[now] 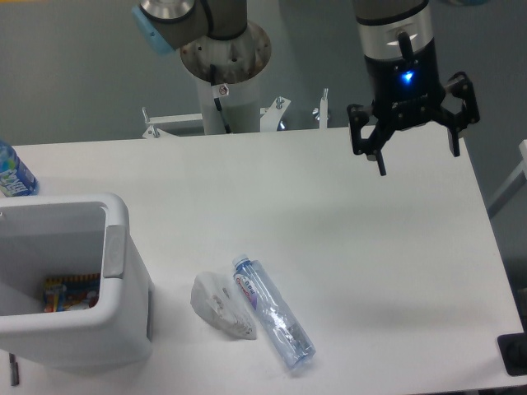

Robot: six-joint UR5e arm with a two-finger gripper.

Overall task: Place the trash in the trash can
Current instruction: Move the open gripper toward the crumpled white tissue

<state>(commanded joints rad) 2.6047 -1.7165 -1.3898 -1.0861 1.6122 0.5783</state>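
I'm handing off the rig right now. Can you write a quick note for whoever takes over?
Hand: open, empty, raised above the table's far right side.
Crumpled wrapper and crushed bottle: lying side by side on the table near the front, just right of the trash can.
Done: neither piece is binned yet; something colourful already lies in the can.
Left: pick up both and drop them in.
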